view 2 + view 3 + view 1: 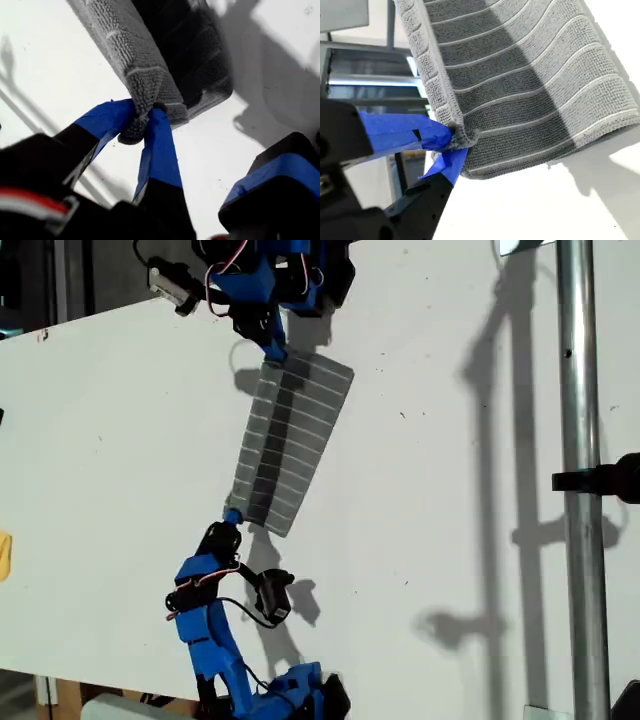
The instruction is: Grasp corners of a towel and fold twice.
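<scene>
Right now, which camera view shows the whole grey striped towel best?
The exterior view: the soft grey white-striped towel appears complete, stretched between both arms. The first wrist view shows only a pinched corner; the second wrist view shows one end, close up, also pinched.

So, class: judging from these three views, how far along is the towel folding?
Done: both corners are gripped, my first gripper and my second gripper each shut on one. In hand: one long edge of the towel is held up, stretched between them. Left: laying it over the rest of the towel, and the second fold.
</scene>
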### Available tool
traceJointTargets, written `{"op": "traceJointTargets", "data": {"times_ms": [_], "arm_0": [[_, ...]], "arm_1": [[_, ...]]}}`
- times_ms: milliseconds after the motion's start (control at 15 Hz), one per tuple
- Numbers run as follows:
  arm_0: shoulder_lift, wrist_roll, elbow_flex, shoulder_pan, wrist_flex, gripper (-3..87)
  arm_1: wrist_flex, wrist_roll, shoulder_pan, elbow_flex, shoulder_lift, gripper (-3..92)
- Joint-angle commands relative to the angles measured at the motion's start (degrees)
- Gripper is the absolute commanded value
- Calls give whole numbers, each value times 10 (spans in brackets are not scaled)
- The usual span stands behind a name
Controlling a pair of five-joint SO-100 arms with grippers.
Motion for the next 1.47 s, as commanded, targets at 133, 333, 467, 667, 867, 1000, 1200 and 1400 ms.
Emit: {"op": "traceJointTargets", "data": {"times_ms": [133, 333, 467, 667, 867, 1000, 1200, 1400], "arm_0": [[11, -27, 31, 18, 11, -27], [-11, -56, 91, 58, -12, -27], [-26, -67, 118, 71, -28, -27], [-28, -70, 126, 81, -32, -27], [-26, -61, 136, 67, -33, -27], [-28, -53, 134, 59, -32, -27], [-40, -47, 139, 51, -35, -27], [-36, -33, 115, 40, -24, -27]], "arm_1": [[-62, 120, -158, 53, -4, -3], [-149, 226, -269, 135, -29, -3], [-194, 234, -286, 140, -97, -3], [-278, 232, -297, 149, -163, -3], [-361, 229, -316, 100, -315, -3], [-434, 235, -321, 111, -374, -3], [-481, 238, -329, 121, -424, -3], [-340, 175, -251, 86, -296, -3]]}}
